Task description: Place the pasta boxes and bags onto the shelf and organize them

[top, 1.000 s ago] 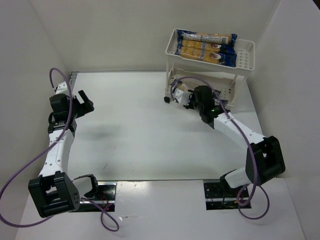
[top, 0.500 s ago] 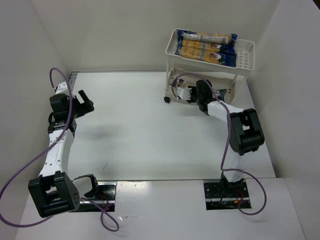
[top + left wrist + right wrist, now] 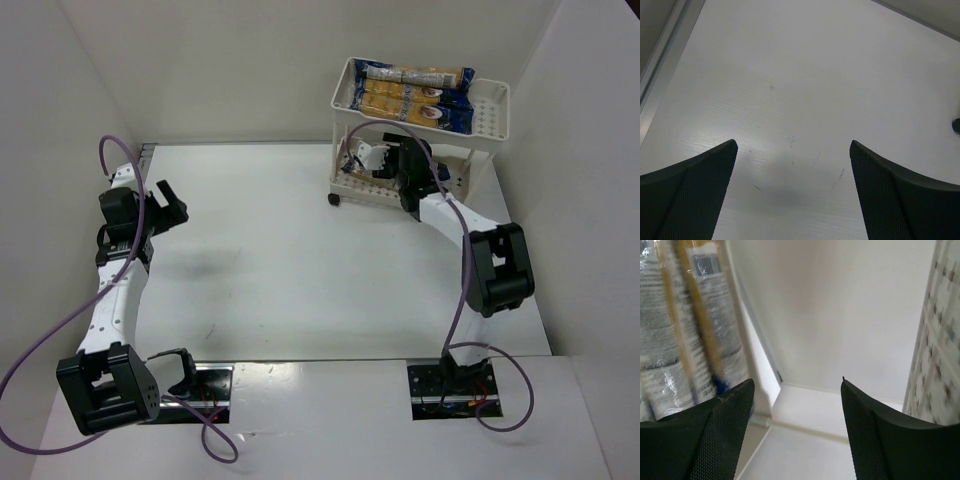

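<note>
The cream-white shelf stands at the back right. Pasta bags lie side by side on its top tier. My right gripper reaches into the lower tier from the front. In the right wrist view it is open and empty. More pasta bags with blue ends lie just left of its left finger, beside a shelf post. A perforated tray surface runs along the right. My left gripper is open and empty over the bare table at the far left, seen also in the left wrist view.
White walls enclose the table on the left, back and right. The shelf's black wheel rests on the table at its front left corner. The right arm's purple cable loops beside its forearm.
My right gripper has moved from just in front of the shelf up and back into its lower tier, with the arm's elbow swinging round. The left arm has not moved.
</note>
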`<state>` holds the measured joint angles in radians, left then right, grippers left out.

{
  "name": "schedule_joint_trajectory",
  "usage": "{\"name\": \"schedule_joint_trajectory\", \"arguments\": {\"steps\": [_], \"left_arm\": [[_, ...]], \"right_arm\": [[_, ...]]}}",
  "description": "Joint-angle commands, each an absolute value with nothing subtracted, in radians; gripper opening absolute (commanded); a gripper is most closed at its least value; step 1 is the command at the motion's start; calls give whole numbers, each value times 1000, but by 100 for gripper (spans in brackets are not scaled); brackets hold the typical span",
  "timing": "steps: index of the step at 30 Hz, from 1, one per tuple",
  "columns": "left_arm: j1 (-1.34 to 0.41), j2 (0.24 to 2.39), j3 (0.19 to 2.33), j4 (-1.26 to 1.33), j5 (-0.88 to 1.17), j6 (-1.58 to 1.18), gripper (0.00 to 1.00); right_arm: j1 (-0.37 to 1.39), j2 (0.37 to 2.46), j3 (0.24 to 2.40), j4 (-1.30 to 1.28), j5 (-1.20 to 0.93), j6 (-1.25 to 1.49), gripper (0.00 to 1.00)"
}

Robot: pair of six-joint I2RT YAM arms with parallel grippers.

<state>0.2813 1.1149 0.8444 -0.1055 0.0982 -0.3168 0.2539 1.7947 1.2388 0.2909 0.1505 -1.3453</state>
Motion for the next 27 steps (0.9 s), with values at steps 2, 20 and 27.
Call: {"name": "schedule_joint_trajectory", "arguments": {"steps": [2, 20, 27], "left_arm": [[288, 1091, 867, -63, 114, -311, 100], [288, 884, 683, -35, 175, -387, 100], [319, 709, 641, -55, 248, -379, 100]], "right_arm": [[314, 1610, 1145, 292, 147, -1257, 76], [508, 925, 1038, -285, 333, -481, 98], [14, 841, 1192, -546, 284, -168, 99]]}}
